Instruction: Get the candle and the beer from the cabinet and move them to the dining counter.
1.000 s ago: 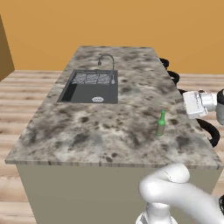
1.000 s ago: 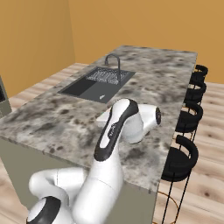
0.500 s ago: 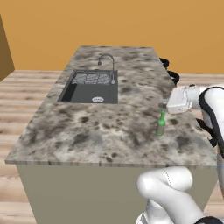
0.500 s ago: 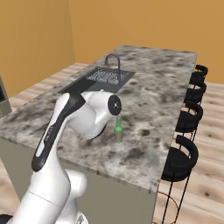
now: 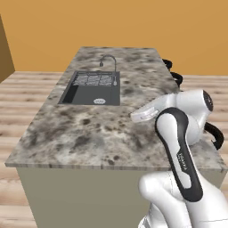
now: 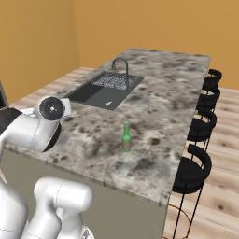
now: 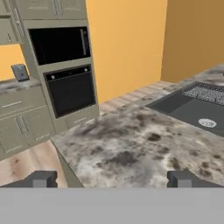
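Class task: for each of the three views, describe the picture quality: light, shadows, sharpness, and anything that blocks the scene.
Left base view: flat, even light, no glare; the white arm blocks the counter's right side. Right base view: the beer is sharp, with only a faint shadow at its base. Hand view: soft and low in detail; the sink and ovens look slightly blurred; no glare.

One green beer bottle [image 6: 126, 138] stood at the centre of the right base view on one granite dining counter [image 6: 158, 107], which held one sink [image 6: 105, 88] with one faucet [image 6: 122, 67]; four black stools [image 6: 192, 170] lined the frame's right edge. Two stacked ovens [image 7: 65, 68] appeared upper left of the hand view.
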